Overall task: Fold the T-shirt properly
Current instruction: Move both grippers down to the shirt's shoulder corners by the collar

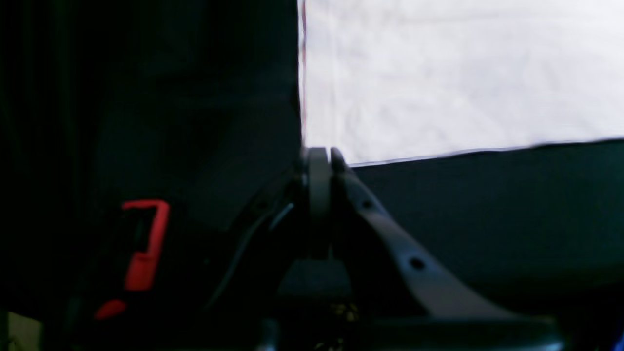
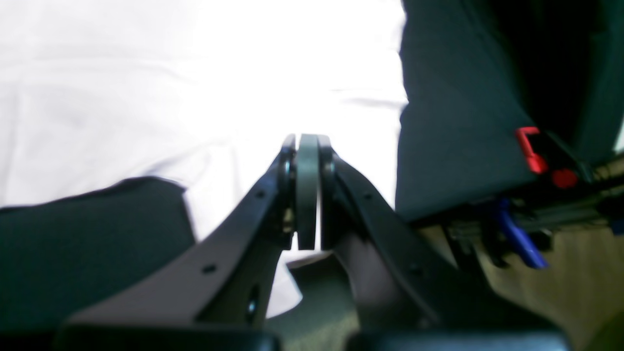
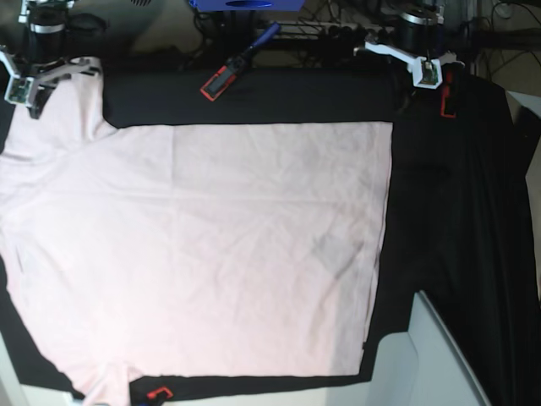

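- My left pincer [image 1: 324, 156] is pressed fully shut, tips right at the corner of the shirt; whether any cloth is pinched between them I cannot tell.
- My right pincer [image 2: 307, 141] has its jaws almost together, a thin slit of light between the pads, over the pale fabric; whether it holds the cloth I cannot tell.
- One T-shirt [image 3: 211, 254], pale pink and wrinkled, lies spread flat across the middle of the table, plain side up, one faint grey smudge showing on it.
- One sleeve reaches up toward my right pincer [image 3: 34, 80] in the base view's far-left corner; my left pincer [image 3: 423, 72] sits just past the shirt's far-right corner.
- One black cloth [image 3: 456, 211] covers the table under the shirt.
- Red clamps [image 3: 445, 100] grip the cloth's edges: I count three in the base view.
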